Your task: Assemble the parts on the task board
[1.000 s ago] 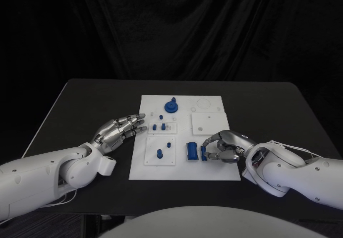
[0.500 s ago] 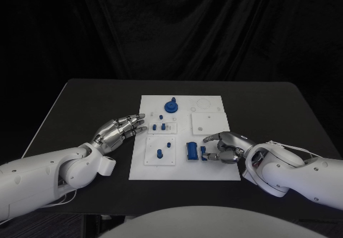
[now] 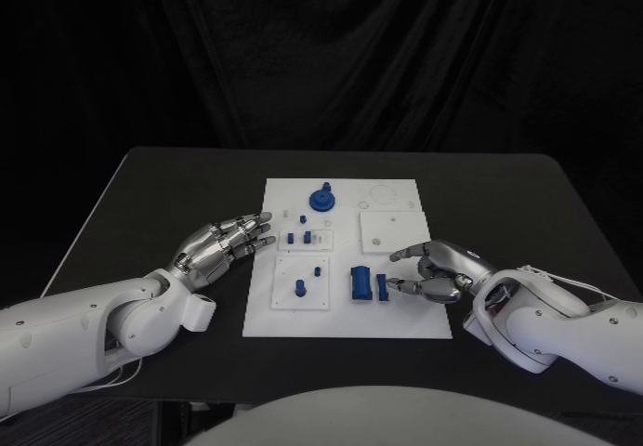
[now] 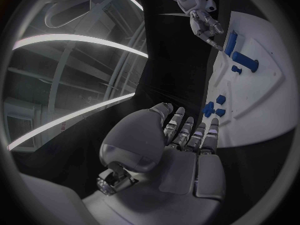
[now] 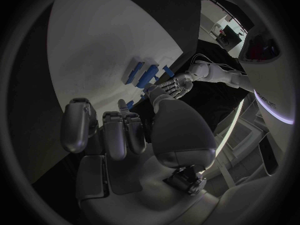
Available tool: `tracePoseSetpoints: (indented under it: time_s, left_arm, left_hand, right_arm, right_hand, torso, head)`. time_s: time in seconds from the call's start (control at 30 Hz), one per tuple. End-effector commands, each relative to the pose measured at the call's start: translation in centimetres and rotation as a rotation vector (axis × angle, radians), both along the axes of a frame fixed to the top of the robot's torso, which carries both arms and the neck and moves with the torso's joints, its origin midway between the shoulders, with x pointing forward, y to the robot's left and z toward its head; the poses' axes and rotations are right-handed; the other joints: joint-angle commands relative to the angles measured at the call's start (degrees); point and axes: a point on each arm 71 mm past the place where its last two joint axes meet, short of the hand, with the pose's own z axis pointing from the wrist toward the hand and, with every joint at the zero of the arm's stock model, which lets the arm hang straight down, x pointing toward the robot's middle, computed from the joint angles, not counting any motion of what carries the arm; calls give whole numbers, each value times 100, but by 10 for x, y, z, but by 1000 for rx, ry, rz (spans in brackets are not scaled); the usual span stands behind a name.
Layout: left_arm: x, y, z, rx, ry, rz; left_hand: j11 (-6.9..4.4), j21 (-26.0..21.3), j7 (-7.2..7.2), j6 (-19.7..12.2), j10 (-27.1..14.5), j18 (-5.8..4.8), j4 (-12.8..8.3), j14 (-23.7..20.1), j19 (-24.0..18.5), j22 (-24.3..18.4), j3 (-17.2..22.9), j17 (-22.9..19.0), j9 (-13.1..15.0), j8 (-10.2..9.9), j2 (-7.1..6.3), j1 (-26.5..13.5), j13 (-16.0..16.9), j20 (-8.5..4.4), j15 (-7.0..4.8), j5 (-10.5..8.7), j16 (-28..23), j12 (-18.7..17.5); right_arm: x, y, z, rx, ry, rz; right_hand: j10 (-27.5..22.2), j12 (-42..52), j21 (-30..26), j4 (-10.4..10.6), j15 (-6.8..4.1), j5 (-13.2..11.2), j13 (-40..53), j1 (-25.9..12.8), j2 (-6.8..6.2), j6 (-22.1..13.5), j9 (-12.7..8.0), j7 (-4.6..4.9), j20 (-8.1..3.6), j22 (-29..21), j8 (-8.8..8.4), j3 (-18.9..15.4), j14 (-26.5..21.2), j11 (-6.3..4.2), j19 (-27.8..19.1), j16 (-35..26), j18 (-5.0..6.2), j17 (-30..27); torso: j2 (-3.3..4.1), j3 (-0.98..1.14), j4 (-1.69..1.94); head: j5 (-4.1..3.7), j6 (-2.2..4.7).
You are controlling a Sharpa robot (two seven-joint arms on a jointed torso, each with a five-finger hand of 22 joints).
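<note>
The white task board (image 3: 343, 321) lies mid-table with blue parts on it. A round blue part (image 3: 321, 199) stands near the far edge, with small pegs (image 3: 304, 239) below it. A blue cylinder (image 3: 360, 283) and a slim blue piece (image 3: 382, 286) lie side by side near the front. My right hand (image 3: 436, 270) hovers just right of the slim piece, fingers apart, holding nothing. My left hand (image 3: 221, 244) rests open at the board's left edge, fingertips toward the pegs. The left wrist view shows the left hand (image 4: 181, 140), the cylinder (image 4: 245, 61) and the right hand (image 4: 200, 15).
Two small blue parts (image 3: 304, 286) sit on a raised square plate at the board's front left. A blank square plate (image 3: 393, 229) lies just beyond my right hand. Bare black table (image 3: 148, 195) surrounds the board on all sides.
My right hand has let go of the slim blue piece and drawn back to the right, fingers spreading. The piece now lies beside the cylinder. The left hand has not moved.
</note>
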Motion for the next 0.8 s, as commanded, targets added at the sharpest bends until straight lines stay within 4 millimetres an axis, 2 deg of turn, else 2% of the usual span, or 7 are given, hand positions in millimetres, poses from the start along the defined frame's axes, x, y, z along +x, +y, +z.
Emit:
tracePoseSetpoints:
  time_s: [0.03, 0.17, 0.33, 0.47, 0.67, 0.73, 0.8]
  left_arm:
    - [-4, -1, 7, -23, -50, 32]
    - [-6, 1, 13, -28, -80, 57]
    - [-4, 3, 27, -30, -134, 87]
    - [0, 2, 40, -38, -175, 96]
    - [6, -4, 50, -49, -221, 104]
    - [9, -7, 50, -53, -234, 106]
    - [12, -10, 50, -58, -247, 105]
  left_hand:
    - [54, 10, 105, 56, 5, -114, -2, 17, 17, -25, 48, 6, 10, 28, -49, -27, 9, -14, 8, 27, 35, 46]
    - [71, -7, 109, 91, 18, -108, -13, 12, -22, -70, 78, 5, 16, 40, -78, -28, 10, -21, 6, 31, 35, 60]
    - [51, -95, 101, 86, 16, 0, 42, -70, -235, -265, 161, -9, 10, 41, -178, -99, 7, -106, -132, 24, -17, 54]
    - [-17, -153, 72, -108, -32, 6, 410, -259, -516, -571, 16, -46, -34, -10, -283, -326, 1, -334, -343, -34, -181, 4]
    - [-211, -201, -223, -831, -249, -13, 821, -510, -725, -868, -328, -134, -178, -198, -371, -445, -36, -638, -633, -73, -505, -297]
    - [-287, -205, -285, -1039, -309, -9, 925, -531, -746, -905, -433, -148, -223, -227, -368, -432, -44, -706, -706, -77, -544, -378]
    - [-454, -220, -417, -1397, -443, -16, 1045, -535, -788, -994, -632, -152, -304, -263, -354, -361, -65, -870, -858, -74, -552, -554]
  right_arm:
    - [1, -4, 16, 141, -137, -34]
    - [7, -9, 29, 240, -200, -70]
    - [19, -13, 38, 440, -199, -107]
    - [26, -15, 37, 594, -134, -124]
    - [34, -15, 33, 760, -69, -90]
    - [36, -14, 32, 795, -57, -65]
    - [37, -14, 29, 821, -43, -47]
  right_hand:
    - [597, 31, -6, 55, 56, 127, 1507, 70, 38, 489, 56, 5, 19, 968, 93, -16, 411, 59, 208, -22, 91, 551]
    - [597, 31, -360, 153, 37, 307, 1507, 95, 37, 761, 7, -30, 23, 853, 135, -47, 329, 32, 107, -136, 164, 206]
    - [318, -125, -3684, 512, 71, 397, 1345, 239, 64, 1009, -186, -30, 59, -386, 62, -11, -880, 46, -1142, -1574, 681, -2604]
    - [-4314, -3182, -5661, 870, 440, 515, -1276, 495, 140, 945, -320, 126, 376, -1526, -1, 304, -3145, 339, -2691, -3713, 707, -4856]
    - [-5813, -5119, -6951, 1122, 1261, 533, -3295, 493, 138, 462, -520, 348, 1061, -3231, 343, 352, -5237, 1021, -4257, -4968, 493, -5870]
    - [-6460, -5664, -6889, 1121, 1589, 863, -3877, 317, 134, 217, -586, 196, 1056, -4056, 258, 149, -5994, 1363, -5667, -5433, 242, -6199]
    - [-7536, -6253, -7172, 1101, 1392, 947, -4600, 407, 169, -1749, -778, -365, 1133, -6305, -96, -140, -7411, 1103, -7798, -6552, 108, -6789]
  torso:
    - [-2, 0, 3]
    - [-12, 2, -3]
    - [-28, -3, -11]
    - [-71, -11, -21]
    - [-182, -9, -54]
    - [-246, 4, -84]
    - [-309, 15, -115]
  head:
    - [-2, 0]
    - [17, 0]
    - [50, 0]
    - [60, 0]
    - [99, 0]
    - [121, 0]
    - [149, 0]
